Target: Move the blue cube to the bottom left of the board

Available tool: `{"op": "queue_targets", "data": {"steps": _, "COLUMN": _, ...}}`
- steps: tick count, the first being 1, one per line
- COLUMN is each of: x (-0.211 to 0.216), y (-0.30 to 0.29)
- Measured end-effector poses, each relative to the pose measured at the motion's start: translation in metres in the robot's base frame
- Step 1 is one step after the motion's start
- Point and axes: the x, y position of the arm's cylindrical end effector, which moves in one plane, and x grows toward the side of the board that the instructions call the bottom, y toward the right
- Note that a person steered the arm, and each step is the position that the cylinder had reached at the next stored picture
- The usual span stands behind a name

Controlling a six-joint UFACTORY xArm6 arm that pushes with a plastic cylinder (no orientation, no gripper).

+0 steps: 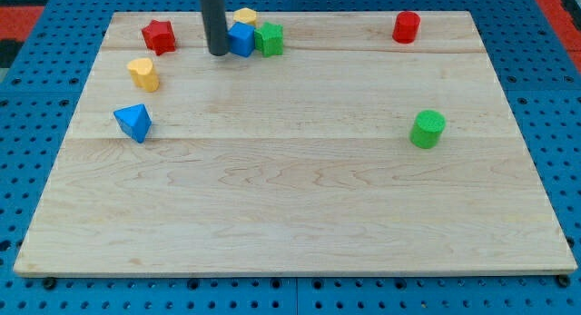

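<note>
The blue cube [241,39] sits near the view's top, left of centre, on the wooden board [290,197]. It touches a green star-shaped block [270,39] on its right, and a yellow block [245,16] lies just behind it. My tip [218,53] is down at the blue cube's left side, touching or nearly touching it. The rod hides part of the cube's left face.
A red star-shaped block [159,35] lies at the top left, a yellow block [143,73] below it, and a blue triangular block [134,123] further down the left side. A red cylinder [406,27] is at the top right, a green cylinder [427,129] at the right.
</note>
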Motion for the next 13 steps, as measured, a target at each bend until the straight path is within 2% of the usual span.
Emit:
{"op": "queue_targets", "data": {"steps": 1, "x": -0.012, "y": -0.004}}
{"op": "queue_targets", "data": {"steps": 2, "x": -0.036, "y": 0.016}}
{"op": "queue_targets", "data": {"steps": 3, "x": -0.053, "y": 0.002}}
{"op": "queue_targets", "data": {"steps": 4, "x": -0.06, "y": 0.04}}
{"op": "queue_targets", "data": {"steps": 5, "x": -0.046, "y": 0.067}}
{"op": "queue_targets", "data": {"steps": 7, "x": -0.027, "y": 0.051}}
{"op": "queue_targets", "data": {"steps": 8, "x": -0.037, "y": 0.037}}
{"op": "queue_targets", "data": {"steps": 9, "x": -0.011, "y": 0.036}}
{"op": "queue_targets", "data": {"steps": 11, "x": 0.085, "y": 0.036}}
{"op": "queue_targets", "data": {"steps": 13, "x": 0.147, "y": 0.036}}
